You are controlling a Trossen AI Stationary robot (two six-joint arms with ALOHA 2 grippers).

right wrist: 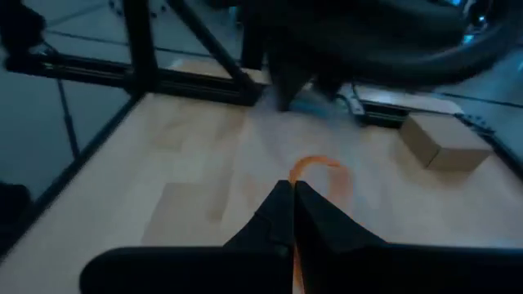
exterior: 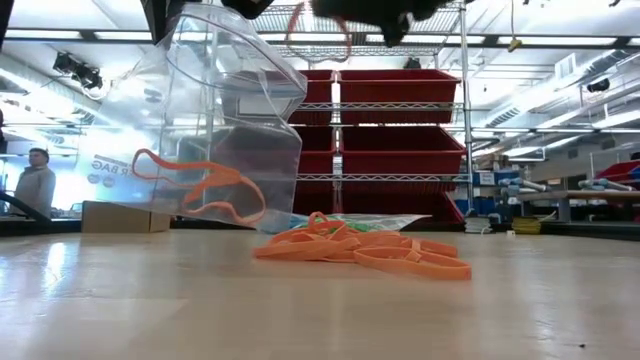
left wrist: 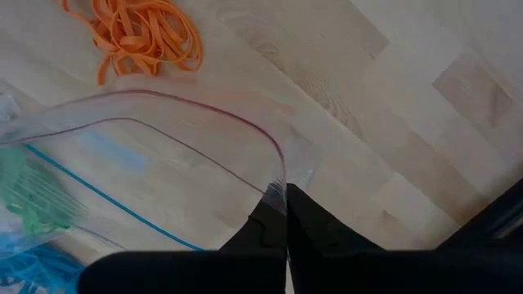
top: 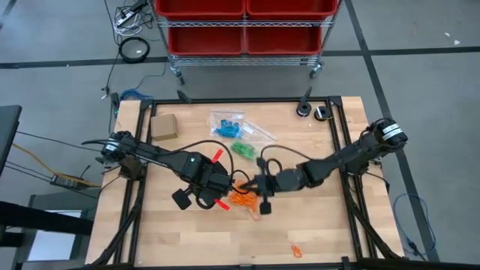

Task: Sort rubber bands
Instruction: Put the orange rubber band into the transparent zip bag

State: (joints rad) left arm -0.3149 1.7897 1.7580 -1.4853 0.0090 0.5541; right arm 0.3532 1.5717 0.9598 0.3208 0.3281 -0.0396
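**Two closed grippers, one open bag, one orange band**

At the left, your left gripper [left wrist: 284, 196] is clamped shut on the rim of a clear bag [exterior: 215, 120], holding it up with its mouth open; one orange band already lies inside. In the middle, a pile of orange rubber bands [exterior: 365, 250] rests on the table [top: 180, 232]. To the right, your right gripper [right wrist: 292, 192] is pinched shut on one orange band [right wrist: 315, 167], near the bag. Keep the mouth wide and steady, and carry the band well inside before letting go.
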